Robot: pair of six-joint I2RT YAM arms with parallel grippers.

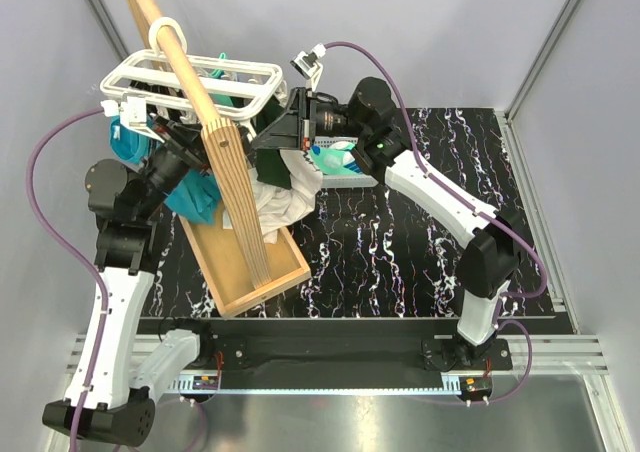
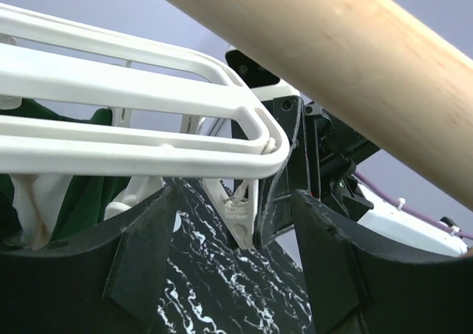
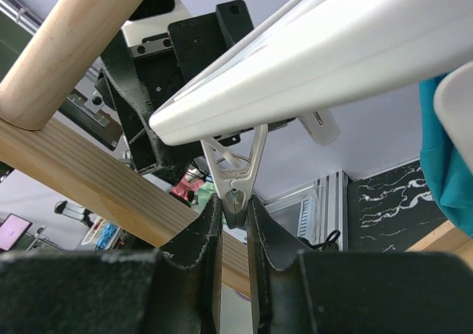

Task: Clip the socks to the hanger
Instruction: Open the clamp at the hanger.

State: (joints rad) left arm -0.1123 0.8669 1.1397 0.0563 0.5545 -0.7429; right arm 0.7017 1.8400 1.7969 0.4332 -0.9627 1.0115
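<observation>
The white hanger [image 1: 200, 72] hangs by its hook loop on the wooden pole [image 1: 175, 52]. In the right wrist view its frame bar [image 3: 332, 46] carries a white clip [image 3: 235, 190], and my right gripper [image 3: 235, 216] is shut on that clip's lower end. In the left wrist view the same clip [image 2: 244, 219] hangs under the hanger [image 2: 148, 157]. My left gripper [image 2: 236, 253] is open just below it, holding nothing. Mint green socks [image 1: 335, 157] lie in the basket behind the right gripper [image 1: 270, 132]. No sock shows in the clip.
The slanted pole [image 2: 355, 60] and its slatted stand [image 1: 240, 202] cross between the arms. A wooden tray [image 1: 250, 267] lies below. A teal cloth [image 1: 195, 200] and a white cloth [image 1: 285, 207] hang around the hanger. The grey basket [image 1: 340, 179] sits on the marbled black table.
</observation>
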